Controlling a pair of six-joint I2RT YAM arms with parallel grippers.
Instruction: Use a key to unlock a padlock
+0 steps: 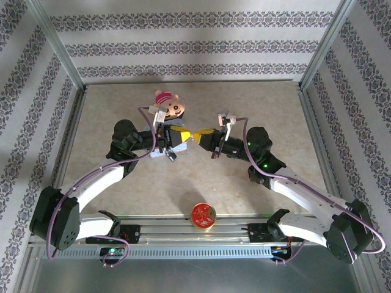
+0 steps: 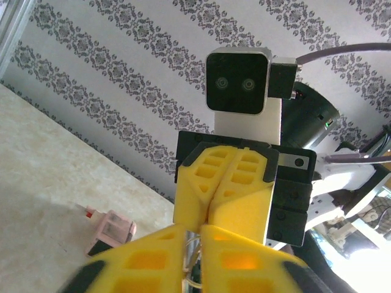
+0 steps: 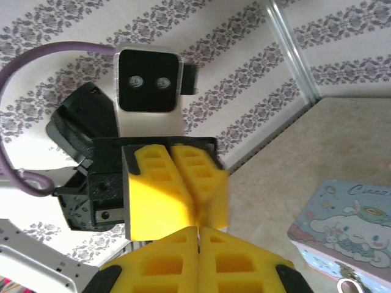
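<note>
The key point(image 2: 194, 253) is a thin sliver of stiff metal, by my judgement almost weightless and slick. It can twist or slide between flat pads unless it is pinched across its broad head, leaving the blade free for the keyway. The padlock point(image 1: 170, 156) I judge dense for its size, rigid and smooth. Its dark body is the place to grip, with the shackle and keyhole left clear.

The left tool point(image 1: 186, 135) has its fingers pressed together. In its wrist view a thin silvery strip shows in the seam between them, which I take for the key. How much of it is caught I cannot tell.

The right tool point(image 1: 197, 134) is also pressed together, tip to tip with the left one, above the middle of the desk point(image 1: 244, 104). Whether it shares the hold on the key I cannot tell.

The padlock appears to lie on the desk a little left of the middle, just beside the near edge of the pastel-blue cartoon tin point(image 3: 342, 232), below the left tool and touched by neither tool.
</note>
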